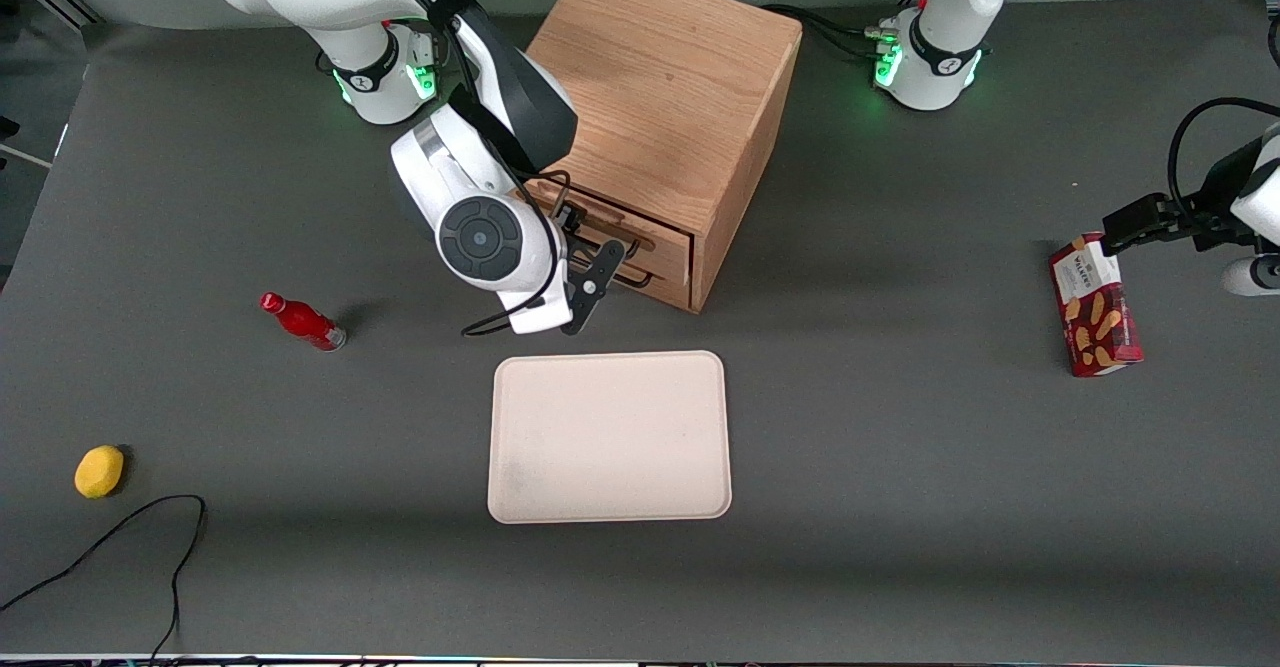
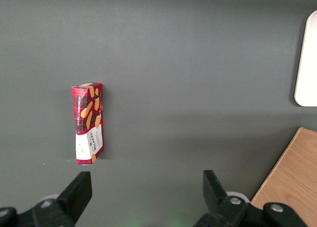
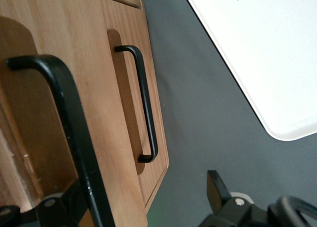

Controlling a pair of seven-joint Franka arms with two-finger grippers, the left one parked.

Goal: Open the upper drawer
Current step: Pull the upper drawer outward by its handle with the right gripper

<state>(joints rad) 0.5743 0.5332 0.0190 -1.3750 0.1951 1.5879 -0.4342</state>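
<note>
The oak cabinet (image 1: 660,97) stands at the middle of the table, its drawers facing the front camera at an angle. The upper drawer (image 1: 655,229) (image 3: 89,88) has a thin black wire handle (image 3: 69,128). My right gripper (image 1: 600,265) (image 3: 146,192) is right in front of the drawer fronts and is open, with the upper handle running between its two fingers. One finger (image 3: 218,187) stands clear over the grey table; the other sits close against the upper drawer's front. The lower drawer (image 1: 660,282) (image 3: 124,24) and its own black handle (image 3: 146,103) lie just below.
A cream tray (image 1: 610,437) lies on the table nearer the front camera than the cabinet. A red bottle (image 1: 300,320), a yellow fruit (image 1: 99,471) and a black cable (image 1: 150,527) lie toward the working arm's end. A red biscuit box (image 1: 1095,307) (image 2: 89,123) lies toward the parked arm's end.
</note>
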